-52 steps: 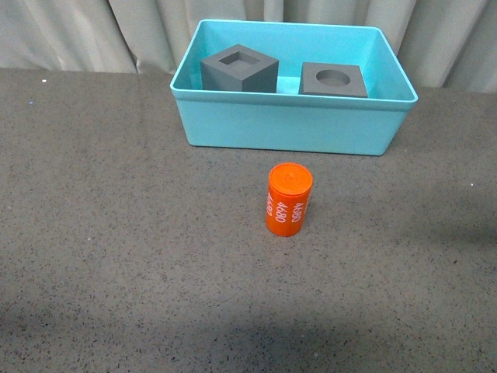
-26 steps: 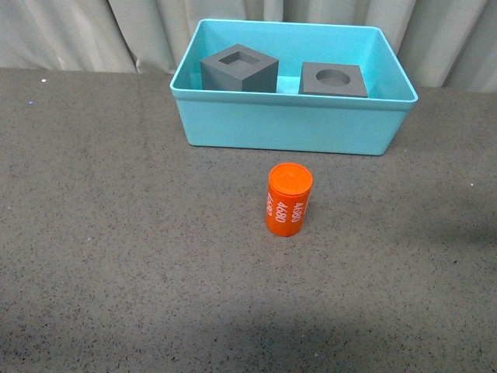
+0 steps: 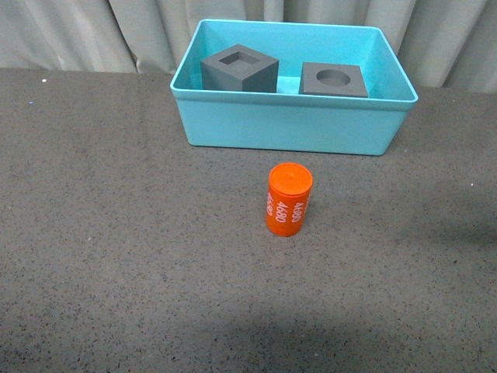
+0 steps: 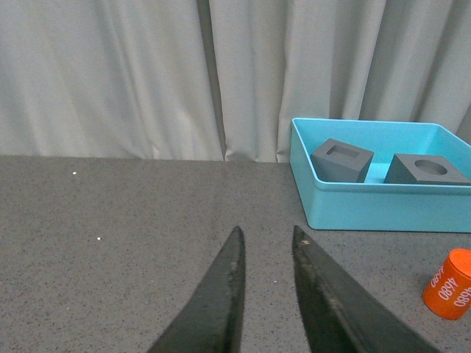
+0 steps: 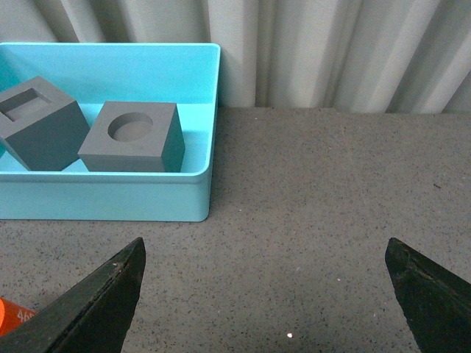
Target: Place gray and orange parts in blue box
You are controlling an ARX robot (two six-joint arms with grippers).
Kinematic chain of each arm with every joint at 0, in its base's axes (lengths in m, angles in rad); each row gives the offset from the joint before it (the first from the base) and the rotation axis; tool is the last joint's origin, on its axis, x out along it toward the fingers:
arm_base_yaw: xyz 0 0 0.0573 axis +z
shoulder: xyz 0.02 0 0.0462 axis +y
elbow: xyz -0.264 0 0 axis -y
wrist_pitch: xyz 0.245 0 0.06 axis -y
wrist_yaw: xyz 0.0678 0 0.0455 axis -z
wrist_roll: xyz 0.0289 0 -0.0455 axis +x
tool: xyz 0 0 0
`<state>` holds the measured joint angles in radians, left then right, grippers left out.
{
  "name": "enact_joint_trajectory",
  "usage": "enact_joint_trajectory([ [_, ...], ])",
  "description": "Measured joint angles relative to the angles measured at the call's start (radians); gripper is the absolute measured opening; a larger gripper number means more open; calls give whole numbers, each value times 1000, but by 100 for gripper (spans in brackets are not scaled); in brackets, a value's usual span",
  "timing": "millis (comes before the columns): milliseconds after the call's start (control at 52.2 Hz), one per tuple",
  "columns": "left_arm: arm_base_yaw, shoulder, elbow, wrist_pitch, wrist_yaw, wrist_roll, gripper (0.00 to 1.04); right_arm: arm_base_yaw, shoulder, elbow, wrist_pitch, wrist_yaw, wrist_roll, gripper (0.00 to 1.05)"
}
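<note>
So two of three are already done. The matte gray cube with the square recess (image 3: 239,70) sits in the 9 o'clock half of the big light-blue plastic bin (image 3: 287,128). The matte gray cube with the round recess (image 3: 334,79) is in the 3 o'clock half, and there's a clear gap between the two.

What's left is the small orange cylinder with white numbers (image 3: 289,199). It's standing upright on the dark speckled tabletop (image 3: 116,233), out at 6 o'clock from the bin. It's near the bin's front wall but not touching it.

Neither arm shows in the front view. In the wrist views, the left gripper (image 4: 266,232) has its jaws only slightly parted, with nothing between them. The right gripper (image 5: 265,246) is spread wide and is also empty. Both are hanging over bare table, well apart from the cylinder.

My read is that we're at the start of the last pick. The right arm looks like the better bet since it's already wide open, and a sliver of orange shows at the edge of its view. The next move would be to get over the cylinder, come down around its sides and close gently so it doesn't tip. Then lift it over the rim toward 12 o'clock and let it go in a free spot, maybe the front strip of the bin or the gap between the cubes.
</note>
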<state>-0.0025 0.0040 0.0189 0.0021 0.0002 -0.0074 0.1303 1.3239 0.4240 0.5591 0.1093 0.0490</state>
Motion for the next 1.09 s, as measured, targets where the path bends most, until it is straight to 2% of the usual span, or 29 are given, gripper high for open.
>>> enact_joint_trajectory([
  [77, 0, 0, 0, 0, 0, 0, 35, 2, 24, 3, 56, -65, -72, 95],
  [134, 0, 0, 0, 0, 0, 0, 46, 14, 56, 37, 27, -126, -138, 95],
  [249, 0, 0, 0, 0, 0, 0, 73, 76, 184, 178, -110, -264, -215, 95],
  [307, 0, 0, 0, 0, 0, 0, 81, 98, 231, 236, -182, -302, -227, 95],
  [383, 0, 0, 0, 0, 0, 0, 99, 141, 319, 348, -325, -381, -261, 95],
  [460, 0, 0, 0, 0, 0, 3, 98, 179, 395, 439, -443, -426, -305, 95],
  [537, 0, 0, 0, 0, 0, 3, 98, 205, 458, 510, -529, -426, -362, 95],
  [690, 0, 0, 0, 0, 0, 3, 98, 238, 540, 590, -620, -422, -432, 95],
  [824, 0, 0, 0, 0, 0, 3, 98, 268, 621, 650, -653, -385, -471, 95],
  [1054, 0, 0, 0, 0, 0, 3, 98, 304, 717, 735, -703, -377, -479, 95],
  [1093, 0, 0, 0, 0, 0, 3, 98, 311, 726, 743, -704, -369, -478, 91],
])
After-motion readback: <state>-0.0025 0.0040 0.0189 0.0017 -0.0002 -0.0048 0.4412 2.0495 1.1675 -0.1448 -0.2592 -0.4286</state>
